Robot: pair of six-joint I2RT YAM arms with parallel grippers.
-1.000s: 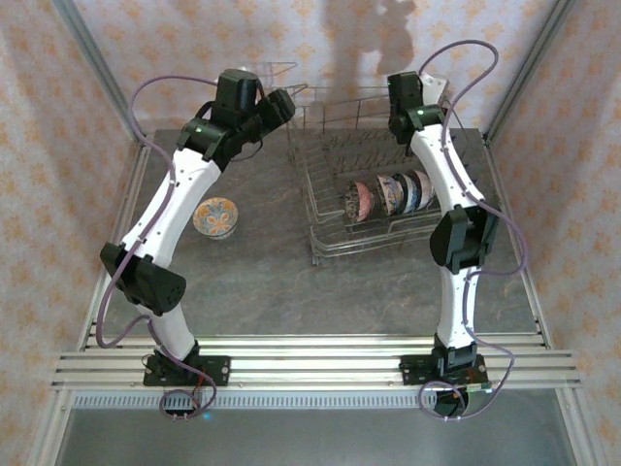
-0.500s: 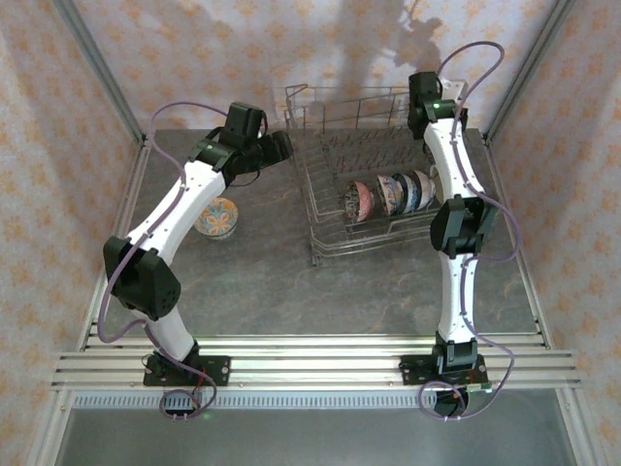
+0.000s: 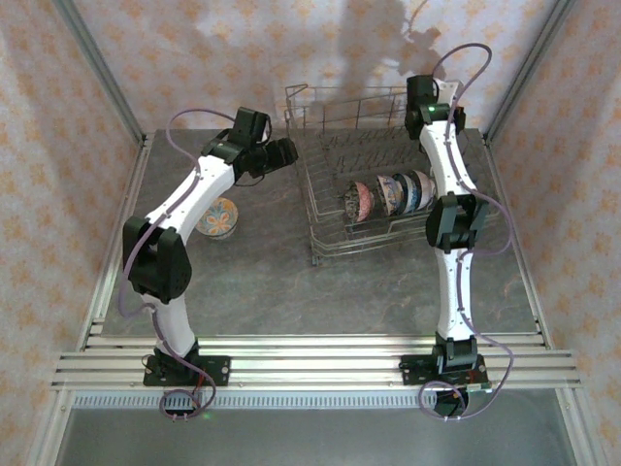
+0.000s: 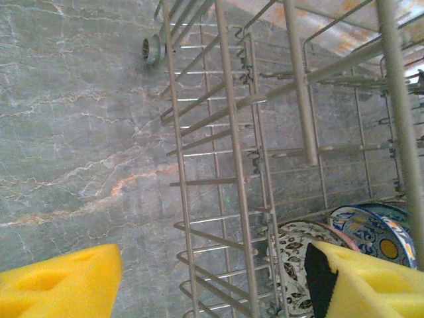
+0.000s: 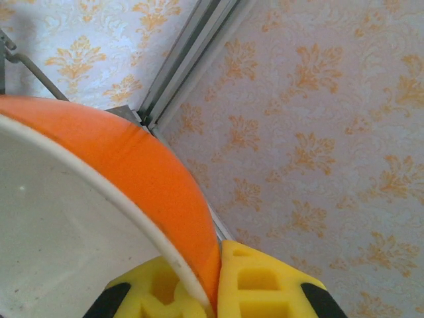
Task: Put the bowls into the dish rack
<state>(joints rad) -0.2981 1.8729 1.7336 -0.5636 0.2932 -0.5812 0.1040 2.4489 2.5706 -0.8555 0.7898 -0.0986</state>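
- Orange bowl (image 5: 139, 165), white inside, is pinched at its rim by the right gripper (image 5: 213, 281). One yellow pad (image 5: 265, 288) is on the outer wall and the other is inside, with the jaws closed to the thickness of the bowl wall.
- In the right wrist view we see that bowl held up in front of floral wallpaper (image 5: 318, 132) and a metal frame post (image 5: 182, 63).
- In the top view the right arm (image 3: 446, 184) stretches along the right side of the dish rack (image 3: 330, 254), its end over the rack's far right corner.
- The dish rack is grey wire and stands on the far right part of the grey marbled table (image 3: 252, 282).
- We count several bowls (image 3: 390, 193) standing on edge in a row in the rack's near right part.
- In the left wrist view, a black-and-white patterned bowl (image 4: 295, 255) and a blue-and-white bowl (image 4: 371, 232) lean side by side inside the rack, behind its wires.
- One more patterned bowl (image 3: 215, 217) sits upright on the table, left of the rack and well apart from it, partly tucked beside the left arm (image 3: 194, 194).
- The left gripper (image 3: 282, 152) hangs just beside the rack's far left corner.
- Its yellow fingers (image 4: 59, 285) are spread wide with nothing held; we see table and rack wires between them.
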